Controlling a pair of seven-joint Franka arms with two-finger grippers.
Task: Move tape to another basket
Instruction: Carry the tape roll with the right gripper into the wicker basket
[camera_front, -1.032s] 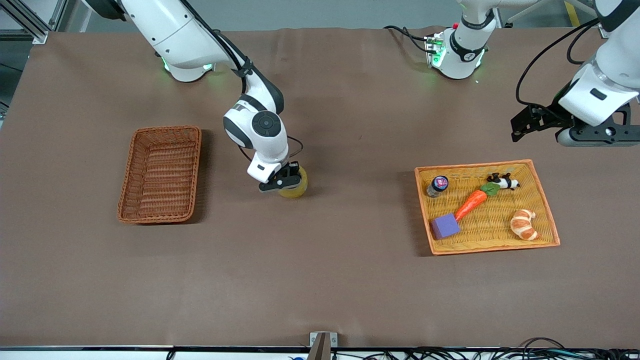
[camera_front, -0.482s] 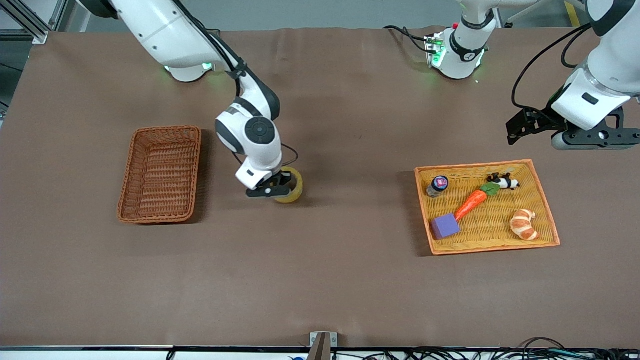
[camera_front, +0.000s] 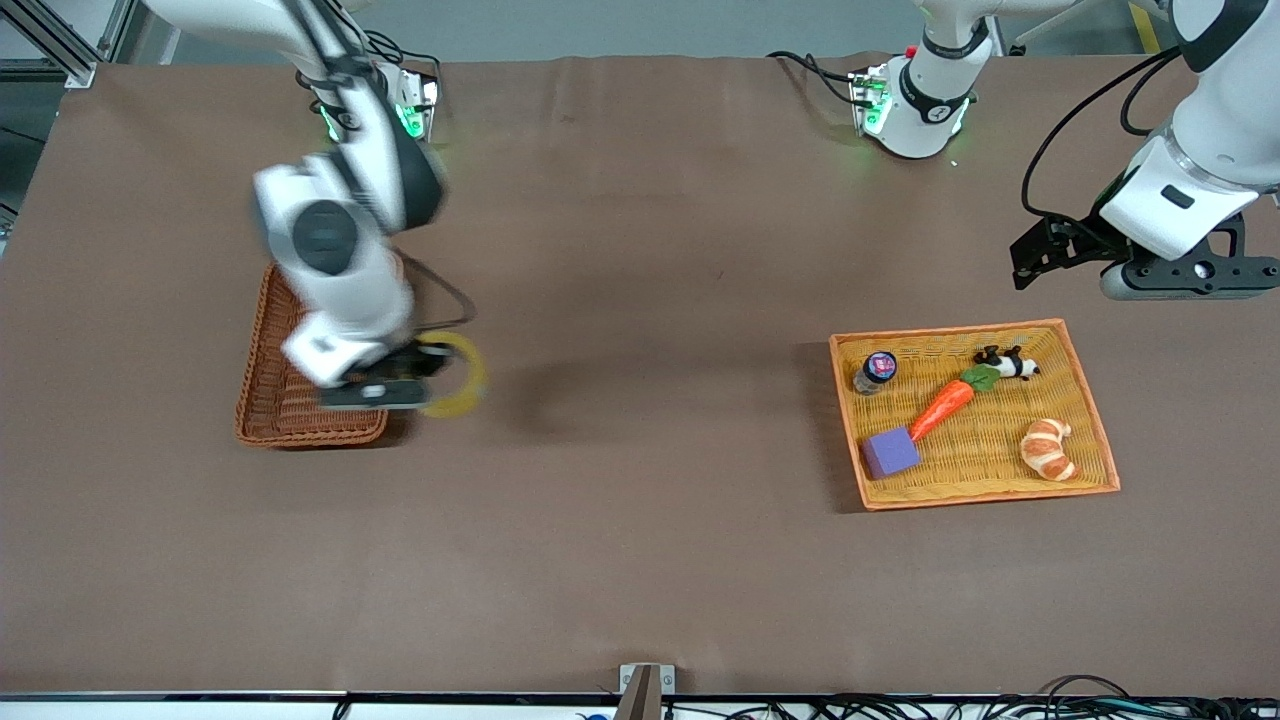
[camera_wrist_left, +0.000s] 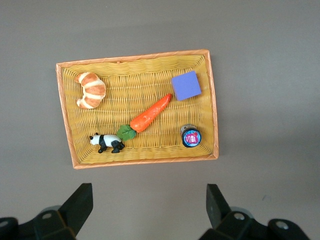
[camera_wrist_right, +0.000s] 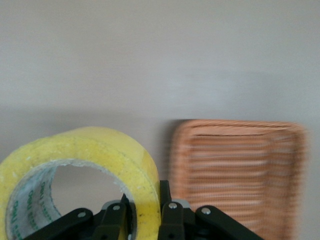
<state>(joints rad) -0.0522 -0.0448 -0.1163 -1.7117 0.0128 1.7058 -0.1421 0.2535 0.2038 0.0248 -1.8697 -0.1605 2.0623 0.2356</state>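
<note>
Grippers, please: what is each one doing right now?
Right gripper: closed on the tape, beside the basket.
Left gripper: open, holding nothing, waiting above the tray.

The right gripper is holding the tape in the air over the edge of the basket that faces the tray, its fingers closing on the roll's wall. The left gripper is waiting above the table, at the left arm's end, with the tray carrying a carrot, croissant, purple block, jar and panda.
</note>
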